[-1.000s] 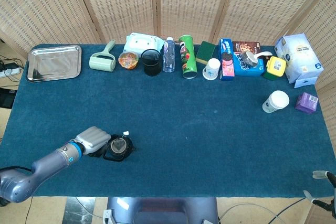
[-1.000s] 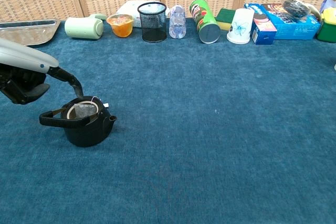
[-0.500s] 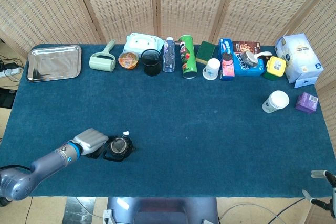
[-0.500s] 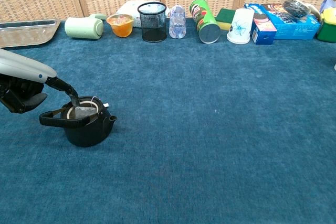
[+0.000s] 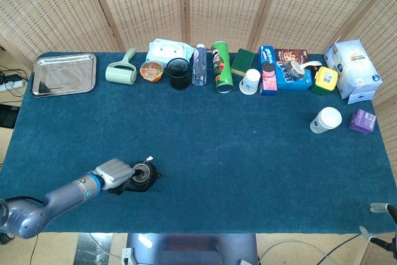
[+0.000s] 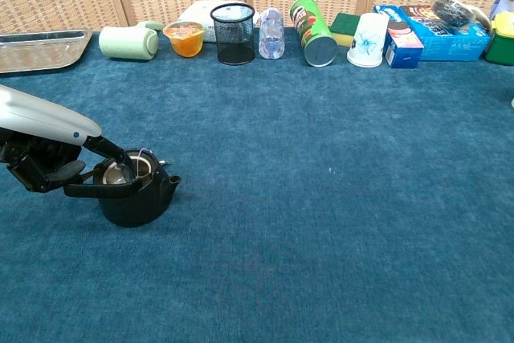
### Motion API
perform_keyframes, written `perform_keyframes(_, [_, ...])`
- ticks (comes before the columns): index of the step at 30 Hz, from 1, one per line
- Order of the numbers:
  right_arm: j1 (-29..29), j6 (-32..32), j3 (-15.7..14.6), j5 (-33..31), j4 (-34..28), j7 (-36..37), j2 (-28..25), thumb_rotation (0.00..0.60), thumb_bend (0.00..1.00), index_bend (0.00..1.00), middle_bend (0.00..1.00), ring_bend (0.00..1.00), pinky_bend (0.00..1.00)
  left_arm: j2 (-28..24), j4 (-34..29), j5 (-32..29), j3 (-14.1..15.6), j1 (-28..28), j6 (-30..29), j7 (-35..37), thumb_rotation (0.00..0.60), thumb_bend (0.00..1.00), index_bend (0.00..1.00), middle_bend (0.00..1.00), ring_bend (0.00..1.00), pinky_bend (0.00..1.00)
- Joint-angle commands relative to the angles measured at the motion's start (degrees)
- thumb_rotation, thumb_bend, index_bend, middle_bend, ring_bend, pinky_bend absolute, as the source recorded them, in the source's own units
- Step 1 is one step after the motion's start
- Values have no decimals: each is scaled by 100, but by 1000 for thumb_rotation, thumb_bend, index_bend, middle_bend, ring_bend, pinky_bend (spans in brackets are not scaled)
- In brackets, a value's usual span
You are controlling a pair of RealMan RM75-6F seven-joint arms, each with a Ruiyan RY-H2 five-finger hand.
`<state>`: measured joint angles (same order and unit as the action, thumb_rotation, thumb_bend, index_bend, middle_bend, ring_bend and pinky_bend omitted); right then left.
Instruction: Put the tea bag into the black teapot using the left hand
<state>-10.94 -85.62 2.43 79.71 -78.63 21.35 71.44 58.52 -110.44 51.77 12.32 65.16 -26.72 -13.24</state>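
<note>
Pale tea bag sits inside the mouth of the small black teapot, string and tag draped over the rim; left hand beside the pot, one dark finger reaching into the opening, grip undeterminable; judgement: release fully, withdraw straight up clear of the handle; right hand barely in frame, state unreadable.

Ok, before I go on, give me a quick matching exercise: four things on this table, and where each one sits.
Things:
1. black teapot
2. metal tray
3. purple box
4. green can

Places:
A. far left corner
B. right edge, beside a white cup
C. near edge, at the left hand
D. back row, next to the water bottle

Pairs: 1-C, 2-A, 3-B, 4-D
</note>
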Motion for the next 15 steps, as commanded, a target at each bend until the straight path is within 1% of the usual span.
perform_keyframes(1, [0,-7,-4,12,-5,-2,1,600,218,361,396,322,304,-52,-35,32,-11,-29,-51,31,600,982,160,1000,1000,967])
perform_keyframes(8, [9,-21,-8,45,-36,-36,-5,600,217,361,396,322,304,-377,-225,292,-122,-264,-321,232,600,981,161,1000,1000,967])
perform_keyframes(15, [59,-35,-2,112,-136,-160,-47,600,218,362,396,322,305,-768,-341,820,-281,-870,-832,738,600,962,161,1000,1000,956])
